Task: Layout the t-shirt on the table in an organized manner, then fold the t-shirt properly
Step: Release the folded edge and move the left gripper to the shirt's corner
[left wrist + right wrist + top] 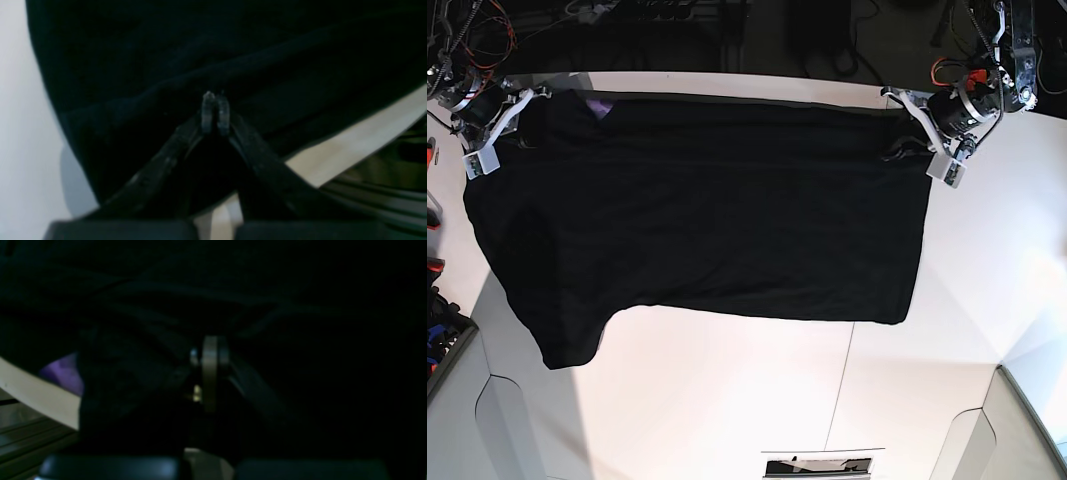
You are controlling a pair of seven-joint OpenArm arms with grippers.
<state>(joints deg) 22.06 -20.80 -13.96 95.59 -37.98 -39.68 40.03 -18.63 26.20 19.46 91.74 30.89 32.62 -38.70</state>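
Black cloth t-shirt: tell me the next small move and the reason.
Probably draw both arms toward the near table edge together. The left gripper and right gripper each pinch the black cloth t-shirt at the far edge of the white table, purple patch underneath.

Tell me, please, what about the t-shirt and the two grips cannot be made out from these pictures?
- Right wrist view: nearly black; whether the right end effector pinches the t-shirt is unclear.
- Base view: the print faces away; only a purple sliver shows.
- Left wrist view: blurred; cloth around the left end effector hides the grip.
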